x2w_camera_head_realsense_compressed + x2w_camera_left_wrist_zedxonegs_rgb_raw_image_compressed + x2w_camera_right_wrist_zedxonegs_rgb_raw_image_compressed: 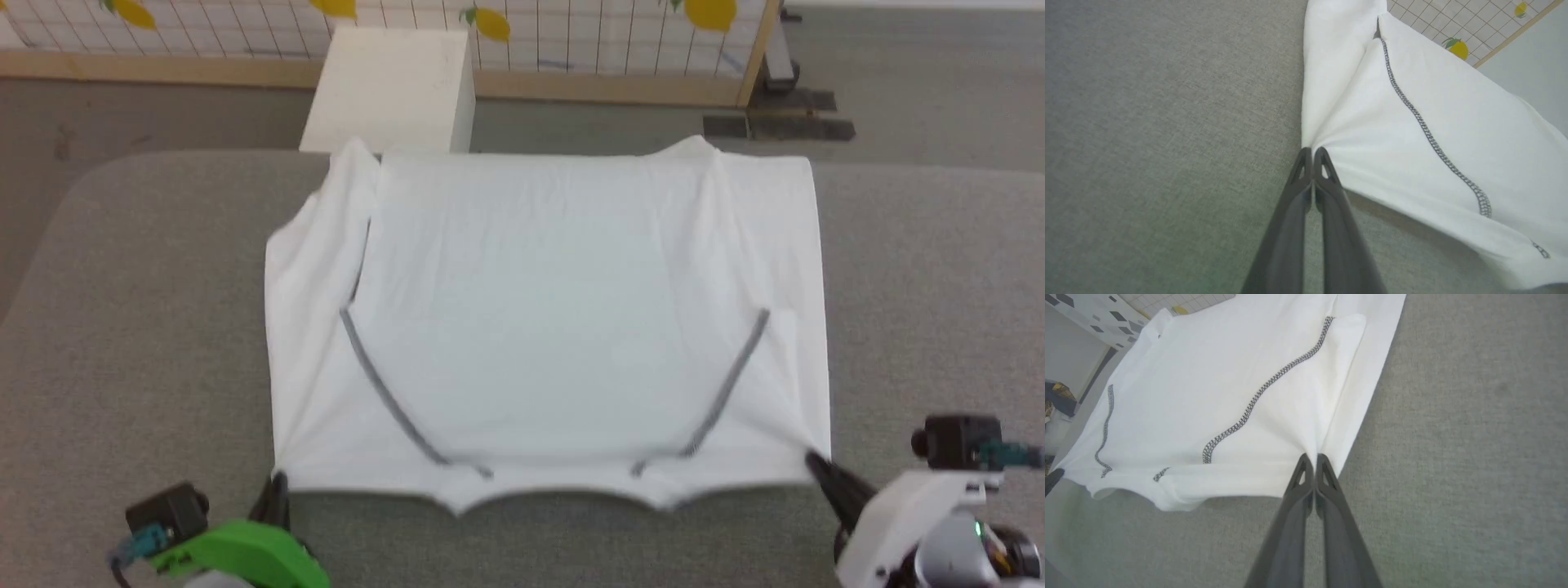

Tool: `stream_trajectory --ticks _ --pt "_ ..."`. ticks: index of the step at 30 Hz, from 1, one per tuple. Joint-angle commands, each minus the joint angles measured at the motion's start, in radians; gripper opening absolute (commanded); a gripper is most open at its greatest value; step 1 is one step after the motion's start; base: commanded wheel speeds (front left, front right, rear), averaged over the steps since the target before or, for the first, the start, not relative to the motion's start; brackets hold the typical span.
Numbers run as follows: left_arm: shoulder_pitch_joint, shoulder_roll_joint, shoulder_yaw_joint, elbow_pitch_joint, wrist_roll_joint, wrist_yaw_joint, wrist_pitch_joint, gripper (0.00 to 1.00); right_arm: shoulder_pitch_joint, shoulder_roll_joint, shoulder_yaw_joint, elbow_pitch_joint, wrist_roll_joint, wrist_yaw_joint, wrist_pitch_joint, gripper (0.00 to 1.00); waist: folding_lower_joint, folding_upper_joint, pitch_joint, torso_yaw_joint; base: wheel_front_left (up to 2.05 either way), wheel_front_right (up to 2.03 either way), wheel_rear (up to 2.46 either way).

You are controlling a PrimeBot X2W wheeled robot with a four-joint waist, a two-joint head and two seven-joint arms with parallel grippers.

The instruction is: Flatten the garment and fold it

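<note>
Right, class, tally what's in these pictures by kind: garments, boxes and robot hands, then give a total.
Garments: 1, the white garment
Boxes: 1, the white box
Robot hands: 2, the left hand and the right hand, both shut on the garment
Total: 4

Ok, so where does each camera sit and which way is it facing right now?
Head view: on the robot's head, facing forward and down over the garment spread on the grey surface; left hand lower left, right hand lower right, each shut on a near corner.
Left wrist view: on the left wrist, looking along its dark fingers to the corner they pinch.
Right wrist view: on the right wrist, along its fingers to the other near corner.
Shared: both wrist views show the garment's stitched seams.
</note>
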Motion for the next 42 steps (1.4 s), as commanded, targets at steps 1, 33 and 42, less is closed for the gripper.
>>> stream_trajectory --ticks 1,33,42 --pt "0.050 0.013 0.013 -0.019 -0.011 0.021 0.027 0.00 0.051 -0.001 -0.021 -0.028 -0.012 -0.002 0.029 0.00 0.0001 0.0000 -0.079 0.016 0.00 0.00 0.00" --pt "0.148 0.145 0.084 -0.349 0.017 0.122 0.162 1.00 0.080 0.053 -0.226 -0.290 -0.120 -0.002 0.264 1.00 0.0001 0.0000 -0.066 -0.023 0.00 0.00 0.00" --pt "-0.018 0.156 0.042 -0.339 0.205 -0.011 -0.303 1.00 -0.378 0.034 -0.273 -0.077 -0.261 -0.002 0.135 1.00 0.0001 0.0000 0.109 -0.040 0.00 0.00 0.00"
